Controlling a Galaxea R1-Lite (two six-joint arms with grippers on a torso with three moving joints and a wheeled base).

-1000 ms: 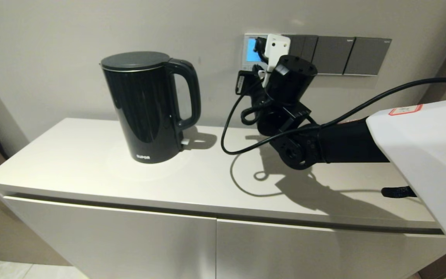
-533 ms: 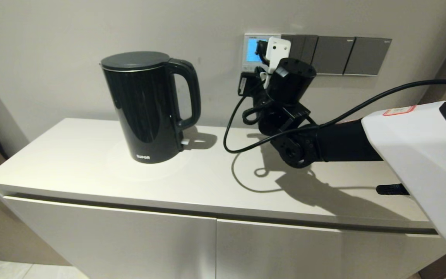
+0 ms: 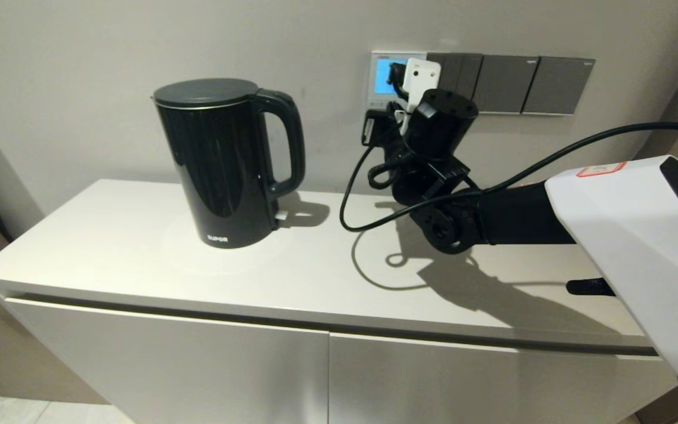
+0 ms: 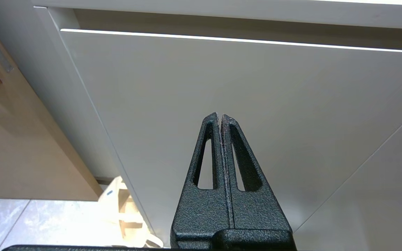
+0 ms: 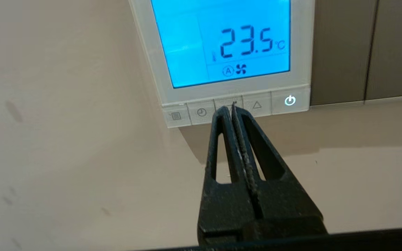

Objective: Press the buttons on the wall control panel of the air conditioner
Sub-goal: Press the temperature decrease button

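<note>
Fingers pinched together into a single narrow point: that is how the right gripper (image 5: pixel 231 108) meets the wall, and it holds nothing. Clenched this way it works as a stylus, thin enough to touch one key without catching its neighbours. Its tip sits on the middle key of the buttons (image 5: pixel 257 104), the row running along the lower edge of the air conditioner's wall control panel (image 5: pixel 302 42); the clock key lies just at its nine o'clock side and the triangle key just at its three o'clock side, with the lit power key at the far three o'clock end. Whether the key is actually pushed in, I cannot tell. The blue screen (image 5: pixel 187 45) reads 23.5 with a fan symbol.

From the head camera, the panel (image 3: pixel 375 79) hangs on the wall at about two o'clock from the black kettle (image 3: pixel 221 165), directly beside dark grey switch plates (image 3: pixel 527 85). The right arm reaches across the white surface (image 3: pixel 139 247) so the gripper (image 3: pixel 395 70) arrives roughly square to the wall, probably to press straight in.

The left gripper (image 4: pixel 220 116) is parked low, clenched on nothing, facing the cabinet door (image 4: pixel 291 87).
</note>
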